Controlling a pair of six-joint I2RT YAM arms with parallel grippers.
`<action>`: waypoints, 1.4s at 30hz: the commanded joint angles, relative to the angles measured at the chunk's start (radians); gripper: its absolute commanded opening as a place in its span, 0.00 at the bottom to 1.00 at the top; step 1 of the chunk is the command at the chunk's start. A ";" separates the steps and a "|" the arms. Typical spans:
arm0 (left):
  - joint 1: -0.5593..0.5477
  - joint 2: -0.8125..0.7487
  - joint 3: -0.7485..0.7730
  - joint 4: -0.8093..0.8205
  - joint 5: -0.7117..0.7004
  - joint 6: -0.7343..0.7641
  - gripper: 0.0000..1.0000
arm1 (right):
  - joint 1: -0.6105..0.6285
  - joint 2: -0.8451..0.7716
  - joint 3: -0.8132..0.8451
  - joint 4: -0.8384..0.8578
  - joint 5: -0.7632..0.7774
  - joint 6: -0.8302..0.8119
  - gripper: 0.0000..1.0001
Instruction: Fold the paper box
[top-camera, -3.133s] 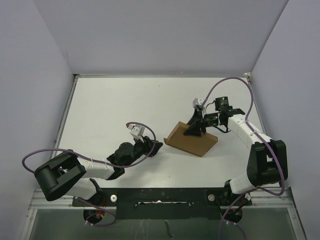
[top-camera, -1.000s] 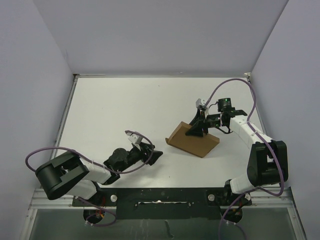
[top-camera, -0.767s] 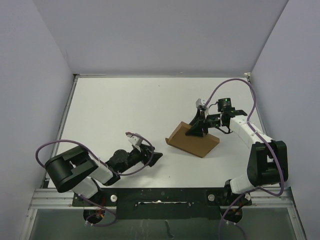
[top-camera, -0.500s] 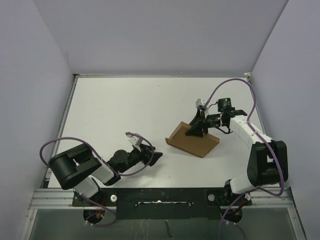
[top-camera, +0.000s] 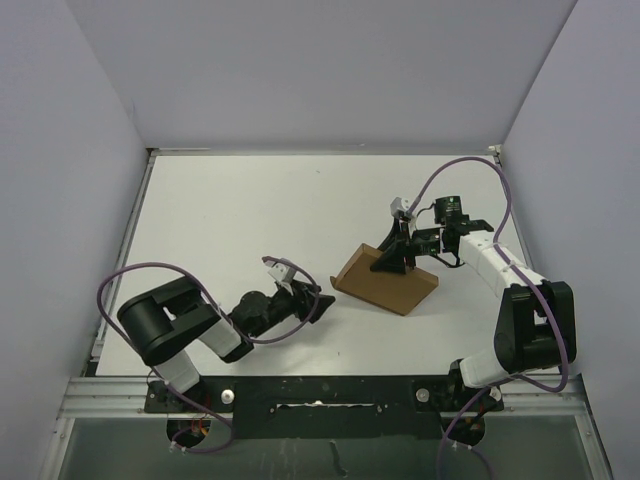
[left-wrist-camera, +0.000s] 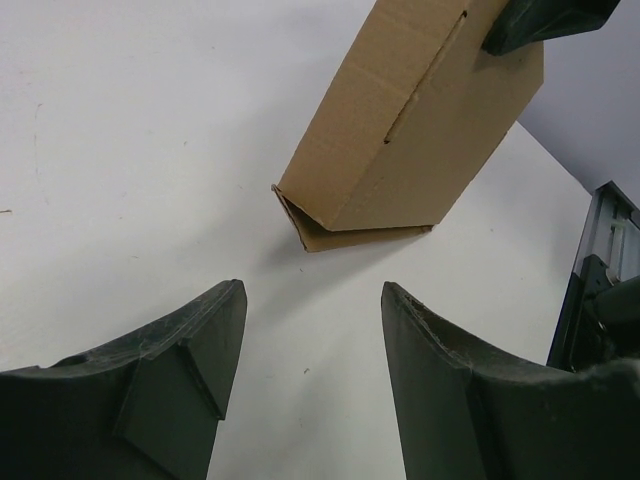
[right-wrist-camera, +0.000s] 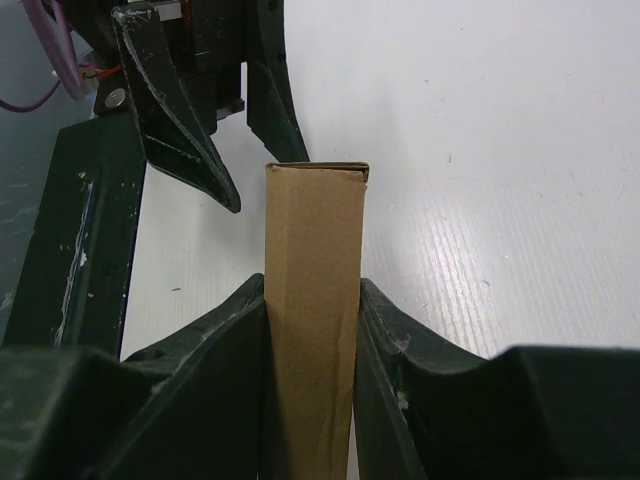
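The paper box (top-camera: 385, 280) is a thin brown cardboard mailer, folded up and standing tilted on one long edge right of the table's middle. My right gripper (top-camera: 393, 256) is shut on its upper edge; in the right wrist view the box (right-wrist-camera: 312, 300) fills the gap between both fingers (right-wrist-camera: 205, 350). My left gripper (top-camera: 320, 302) hovers low over the table just left of the box's near-left end, apart from it. Its jaws are open with only bare table between them (left-wrist-camera: 312, 290). The box's open corner (left-wrist-camera: 410, 130) lies a short way ahead in the left wrist view.
White table (top-camera: 230, 220) enclosed by pale walls on three sides. A black metal rail (top-camera: 320, 392) runs along the near edge, seen also at the right of the left wrist view as a rail (left-wrist-camera: 600, 270). Purple cables (top-camera: 470, 165) loop off both arms.
My left gripper has slid right, closer to the box's left end, its jaws opening wider while the arm's elbow swung inward. The right gripper and box have held still.
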 joint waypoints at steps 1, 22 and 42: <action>-0.006 0.045 0.041 0.112 -0.004 0.008 0.54 | 0.009 -0.029 0.003 0.030 -0.042 0.011 0.19; -0.003 0.128 0.100 0.115 0.002 0.009 0.46 | 0.011 -0.029 0.001 0.031 -0.044 0.013 0.19; 0.023 0.156 0.116 0.115 0.022 0.009 0.29 | 0.019 -0.024 0.007 0.019 -0.049 0.005 0.18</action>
